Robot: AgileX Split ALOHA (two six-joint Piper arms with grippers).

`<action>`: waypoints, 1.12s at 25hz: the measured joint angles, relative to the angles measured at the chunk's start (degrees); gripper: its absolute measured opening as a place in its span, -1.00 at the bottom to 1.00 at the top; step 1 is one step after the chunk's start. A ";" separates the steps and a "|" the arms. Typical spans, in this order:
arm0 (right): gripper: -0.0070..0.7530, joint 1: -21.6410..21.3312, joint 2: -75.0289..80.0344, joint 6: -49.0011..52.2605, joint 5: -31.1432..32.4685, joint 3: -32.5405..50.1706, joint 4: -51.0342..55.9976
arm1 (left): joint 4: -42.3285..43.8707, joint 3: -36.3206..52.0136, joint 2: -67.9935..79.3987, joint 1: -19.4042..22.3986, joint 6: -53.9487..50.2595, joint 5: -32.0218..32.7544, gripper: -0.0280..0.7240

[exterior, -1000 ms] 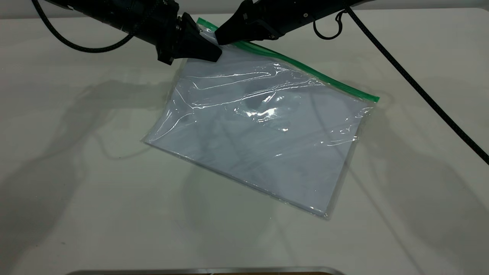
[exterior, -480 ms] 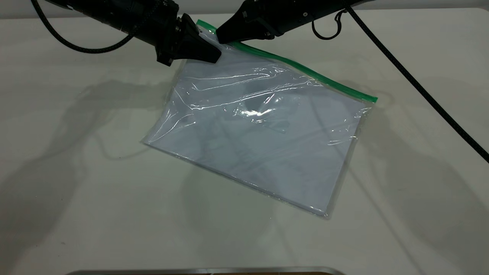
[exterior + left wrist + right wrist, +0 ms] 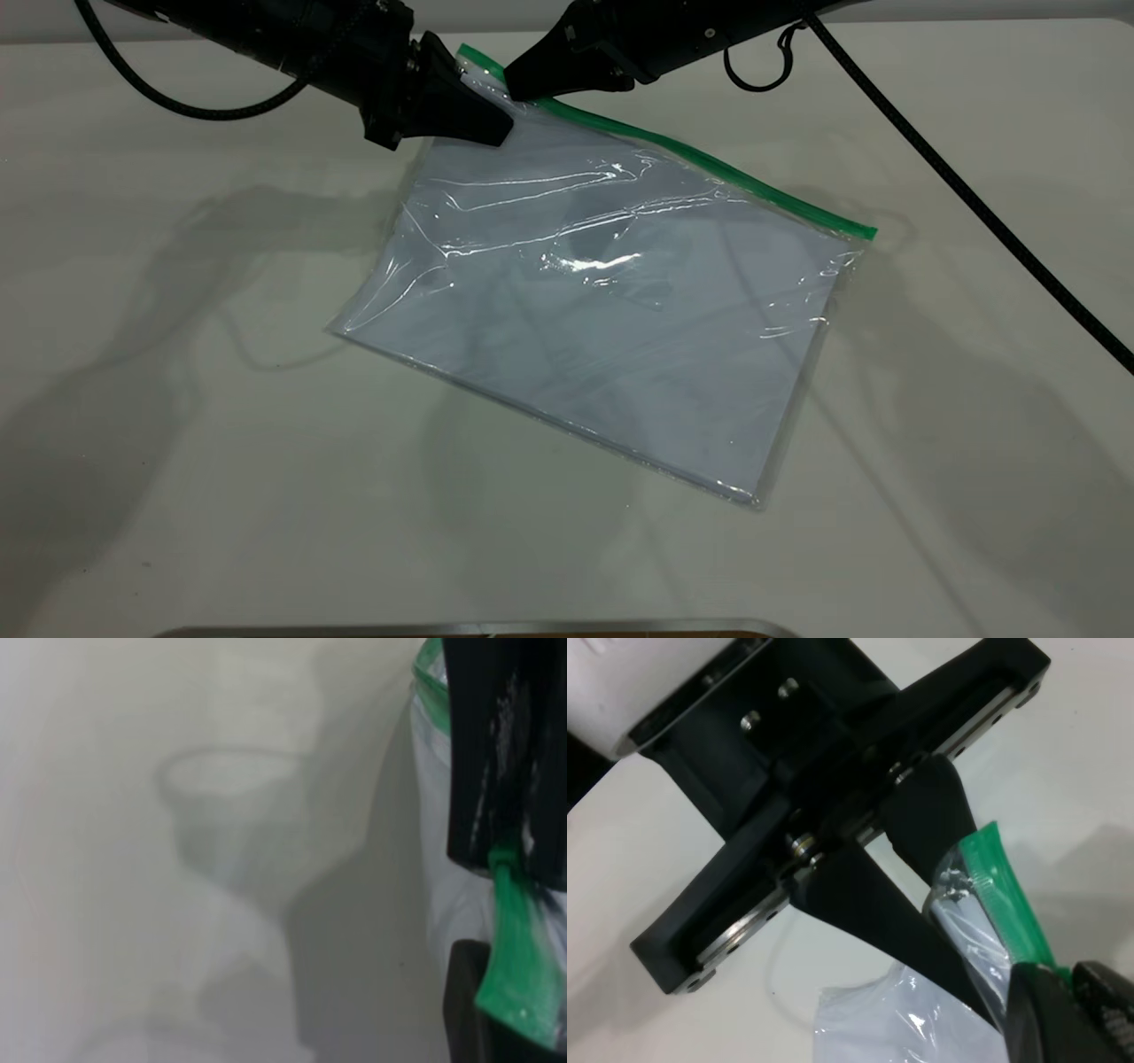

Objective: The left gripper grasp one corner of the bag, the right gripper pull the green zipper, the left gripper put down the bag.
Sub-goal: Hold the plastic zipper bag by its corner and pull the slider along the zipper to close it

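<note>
2 black grippers: the left gripper (image 3: 496, 131) clamped on the bag's corner (image 3: 474, 75), and the right gripper (image 3: 512, 89) just beside it, closed on the green zipper (image 3: 700, 164); 1 bag (image 3: 602, 310) reaching away from both tips; 1 green zipper; 1 table (image 3: 177, 443); 2 black cables

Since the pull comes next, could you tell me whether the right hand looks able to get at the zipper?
Probably yes. The right hand already sits on the zipper near the corner the left hand pinches, and the green strip beyond it lies bare, with nothing across it.
</note>
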 joint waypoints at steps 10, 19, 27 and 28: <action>-0.89 -1.05 0.00 0.00 2.68 -0.13 -0.05 | -1.32 0.00 -0.03 1.50 -0.14 2.77 -0.79; -0.89 -1.07 -0.06 -0.38 0.92 -0.39 -0.27 | -4.93 0.00 -0.03 3.63 1.18 5.14 -0.79; -0.89 -1.02 -0.35 -0.43 -2.70 -0.45 -2.03 | -7.95 0.19 0.07 5.67 1.55 6.90 -0.79; -0.89 -1.02 -0.35 -0.43 -3.42 -0.45 -2.09 | -8.14 0.19 0.07 5.89 1.55 6.90 -0.79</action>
